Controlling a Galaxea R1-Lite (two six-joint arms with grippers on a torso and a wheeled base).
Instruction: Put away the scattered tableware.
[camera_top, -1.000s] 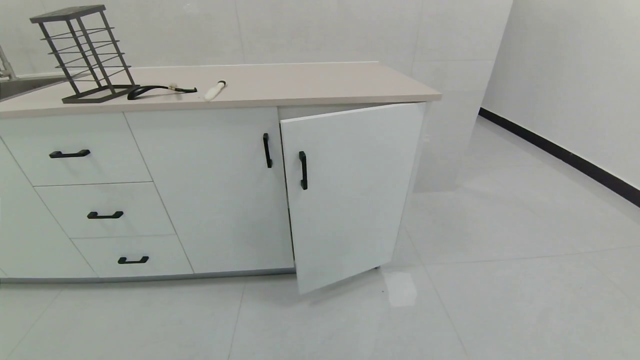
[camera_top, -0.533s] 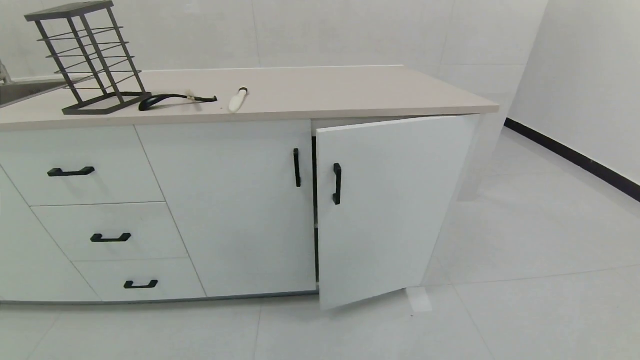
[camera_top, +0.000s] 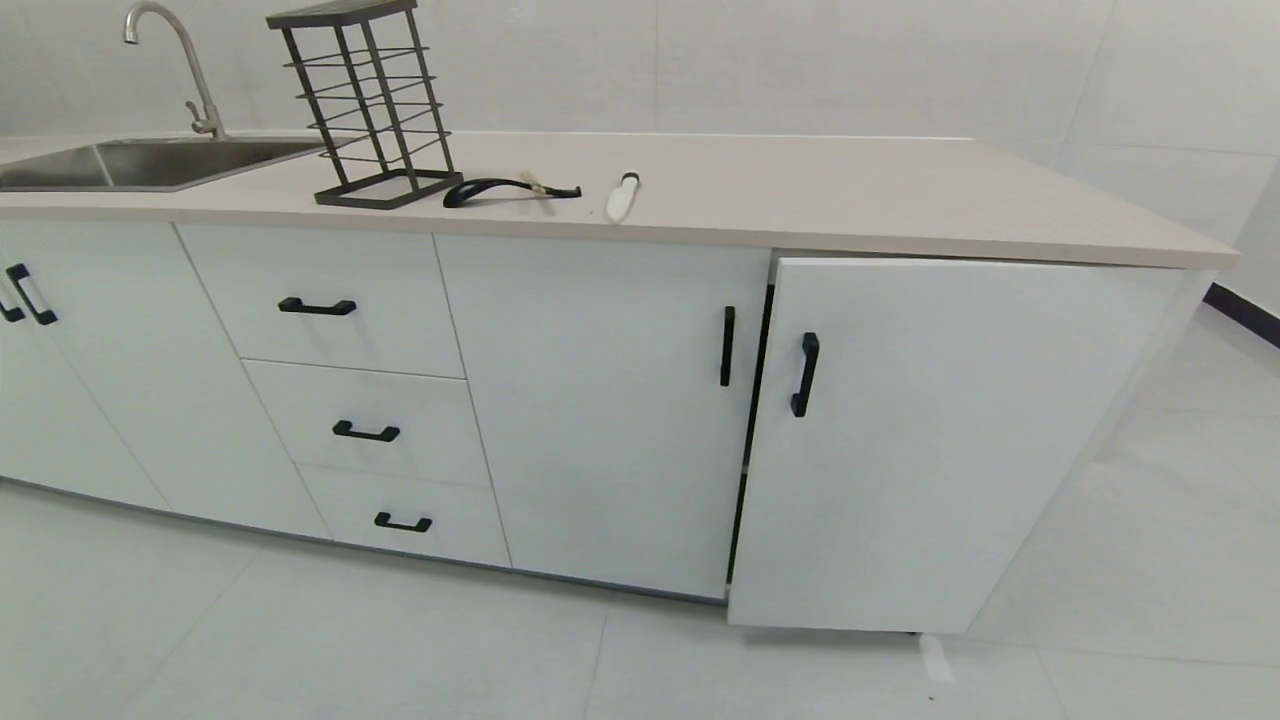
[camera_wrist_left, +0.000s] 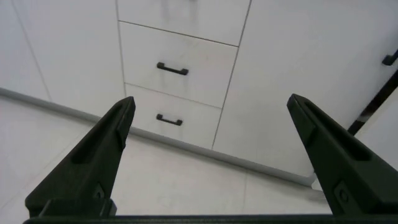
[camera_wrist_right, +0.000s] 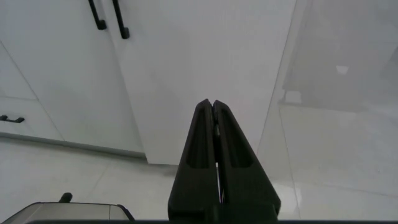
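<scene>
On the beige countertop (camera_top: 860, 195) lie a black ladle (camera_top: 500, 189) and a white-handled knife (camera_top: 621, 197), side by side. A black wire rack (camera_top: 365, 105) stands just left of them. My left gripper (camera_wrist_left: 210, 115) is open, held low in front of the white drawers (camera_wrist_left: 177, 65), with nothing between its fingers. My right gripper (camera_wrist_right: 213, 109) is shut and empty, low before the cabinet door (camera_wrist_right: 205, 68).
A steel sink (camera_top: 150, 162) with a curved tap (camera_top: 180, 55) sits at the counter's left end. The right cabinet door (camera_top: 930, 440) stands ajar, swung slightly outward. Three drawers with black handles (camera_top: 365, 431) are under the rack. Pale tiled floor (camera_top: 300, 640) lies in front.
The head camera has swung left, bringing the sink and tap into sight and shifting the counter rightward. The ladle, knife and rack stay where they were on the counter.
</scene>
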